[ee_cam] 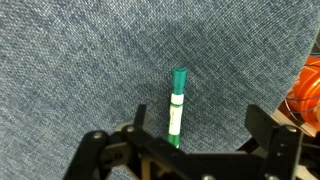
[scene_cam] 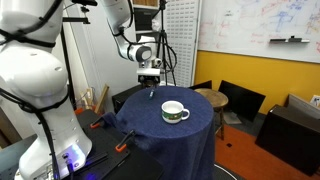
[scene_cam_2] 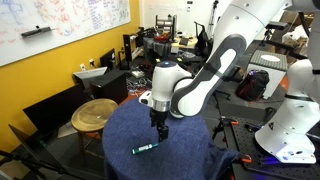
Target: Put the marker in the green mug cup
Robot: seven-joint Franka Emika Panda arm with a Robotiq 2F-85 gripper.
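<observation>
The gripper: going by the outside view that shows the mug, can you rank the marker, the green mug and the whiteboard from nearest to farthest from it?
1. Marker, on the cloth just below the gripper.
2. Green mug, farther across the cloth.
3. Whiteboard, on the far wall.

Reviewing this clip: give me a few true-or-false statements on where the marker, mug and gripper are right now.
1. The marker lies on the blue cloth. True.
2. The gripper is shut on the marker. False: its jaws stand open, and the marker lies free on the cloth.
3. The green mug cup stands upright on the cloth. True.
4. The gripper hangs over the green mug cup. False: it hangs over the marker, and the cup stands apart to one side.
</observation>
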